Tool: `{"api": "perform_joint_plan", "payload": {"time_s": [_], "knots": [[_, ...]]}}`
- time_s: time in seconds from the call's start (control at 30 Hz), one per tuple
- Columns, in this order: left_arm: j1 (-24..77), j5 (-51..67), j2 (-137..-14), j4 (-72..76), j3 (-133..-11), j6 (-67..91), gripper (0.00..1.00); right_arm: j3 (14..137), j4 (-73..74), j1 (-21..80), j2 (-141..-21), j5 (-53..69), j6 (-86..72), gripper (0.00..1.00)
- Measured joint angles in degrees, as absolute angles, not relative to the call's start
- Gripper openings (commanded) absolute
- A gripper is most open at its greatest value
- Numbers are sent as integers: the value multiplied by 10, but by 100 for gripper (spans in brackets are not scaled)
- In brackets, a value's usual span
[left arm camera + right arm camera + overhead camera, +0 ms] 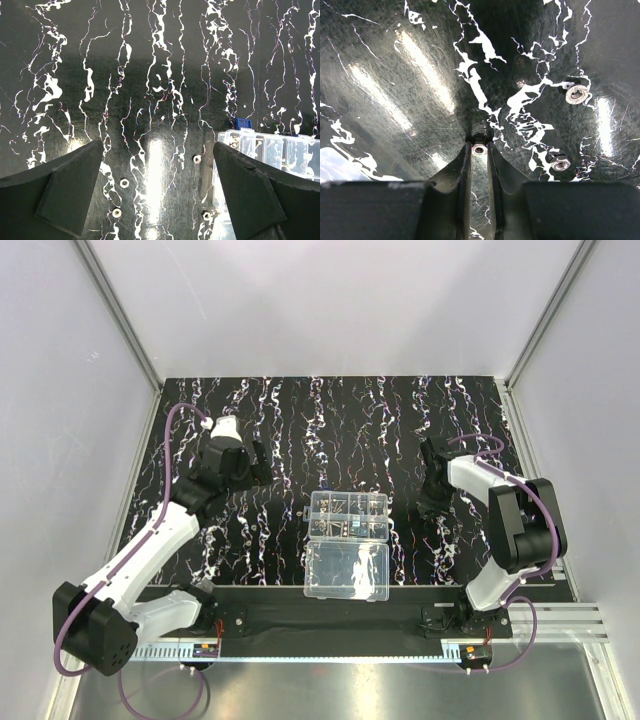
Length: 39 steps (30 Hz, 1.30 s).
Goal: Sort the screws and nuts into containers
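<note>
Right gripper stands low over the black streaked mat, its two fingers clenched around one small nut right at the tips. Two more nuts lie on the mat near it, to the right. Left gripper hangs released, fingers wide apart, above four loose nuts. Between the two arms sits the clear organizer box, with small metal parts in its cells and its lid folded open toward the arm bases.
</note>
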State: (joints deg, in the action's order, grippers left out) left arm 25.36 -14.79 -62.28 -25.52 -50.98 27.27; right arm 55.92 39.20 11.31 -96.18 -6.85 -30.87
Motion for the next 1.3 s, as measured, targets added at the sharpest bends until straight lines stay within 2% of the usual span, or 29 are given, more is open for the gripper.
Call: {"api": "perform_joint_plan", "payload": {"time_s": [0.27, 0.5, 0.63, 0.83, 1.1, 1.17, 1.23, 1.3], "knots": [[251, -148, -615, -254, -510, 273, 99, 585, 420, 136, -933, -79, -305, 8], [251, -148, -611, -253, -507, 273, 99, 695, 434, 247, -919, -79, -303, 7], [250, -147, -603, -252, -501, 273, 99, 725, 434, 293, -938, -77, -304, 7], [250, -147, -599, -252, -501, 273, 99, 727, 434, 302, -995, -74, -305, 6], [250, -147, -597, -252, -501, 273, 99, 725, 434, 303, -1009, -59, -307, 28], [250, -147, -597, -252, -501, 273, 99, 725, 434, 303, -1009, -53, -307, 39], [250, -147, -597, -252, -501, 273, 99, 725, 435, 303, -1009, -50, -309, 57], [250, -147, -597, -252, -501, 273, 99, 728, 441, 303, -1009, -53, -306, 65]]}}
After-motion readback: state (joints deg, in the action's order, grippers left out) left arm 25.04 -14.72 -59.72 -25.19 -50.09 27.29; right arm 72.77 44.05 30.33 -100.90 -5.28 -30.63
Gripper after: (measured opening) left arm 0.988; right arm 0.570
